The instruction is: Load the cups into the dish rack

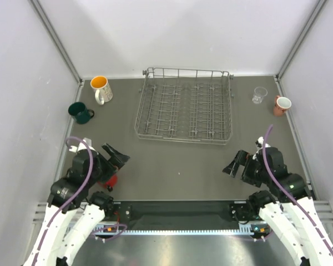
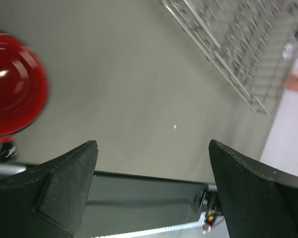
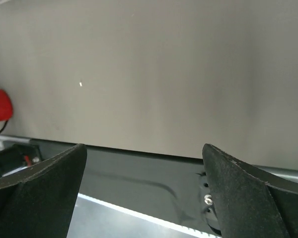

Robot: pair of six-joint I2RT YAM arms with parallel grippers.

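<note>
Across the grey bench (image 1: 177,166), the dish rack (image 1: 184,105) stands at the far middle with no cup in it, so by my reading none of the loading is done and all five cups are left. Both arms sit folded low near their bases. The left pincer (image 1: 117,157) and right pincer (image 1: 232,164) point inward, each spread wide and holding nothing. The red mug (image 1: 109,180) lies just beside the left pincer. The white speckled mug (image 1: 101,88) and dark green mug (image 1: 79,112) stand far left, and the salmon-pink mug (image 1: 281,105) and clear glass (image 1: 259,95) far right.
</note>
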